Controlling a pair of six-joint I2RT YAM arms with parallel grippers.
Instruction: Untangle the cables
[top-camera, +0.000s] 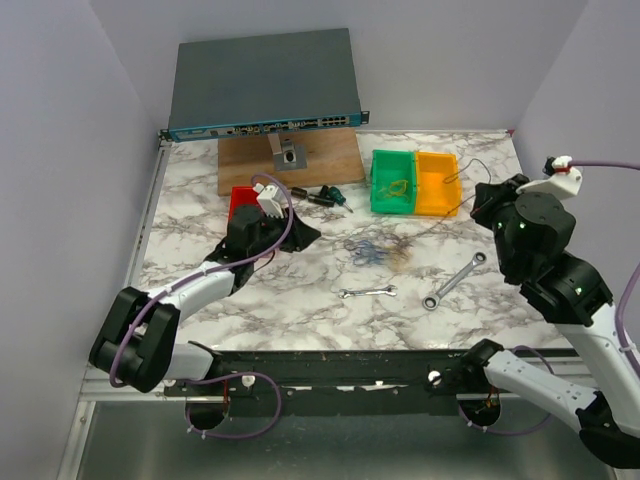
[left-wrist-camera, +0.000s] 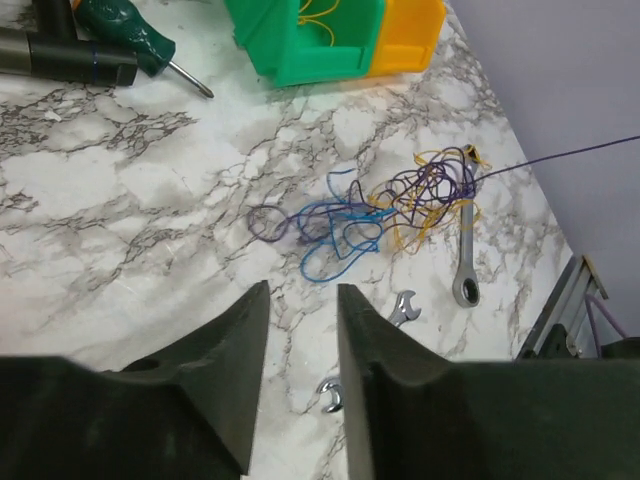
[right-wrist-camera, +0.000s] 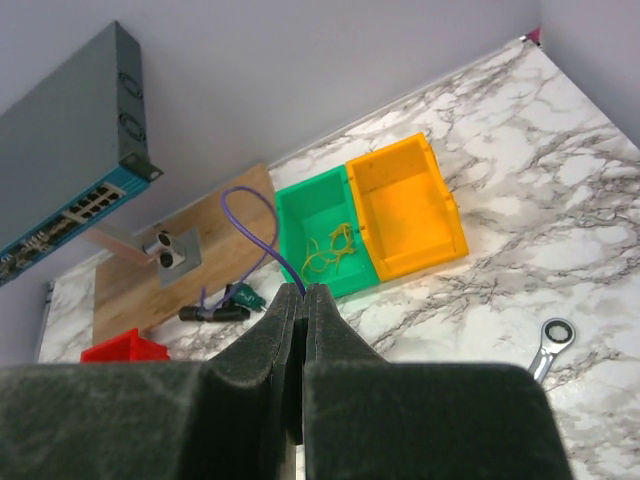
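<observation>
Evidently limp and light, the cables (left-wrist-camera: 380, 210) invited a loop pinch; left fingers (left-wrist-camera: 235, 380) gaped, right fingers (right-wrist-camera: 270, 340) clamped one purple strand (left-wrist-camera: 560, 158).

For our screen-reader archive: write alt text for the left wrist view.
A tangle of thin blue, purple and yellow cables lies on the marble table, ahead of the open left fingers. A purple strand stretches from it to the frame's right edge; a ratchet wrench lies at its right.
</observation>
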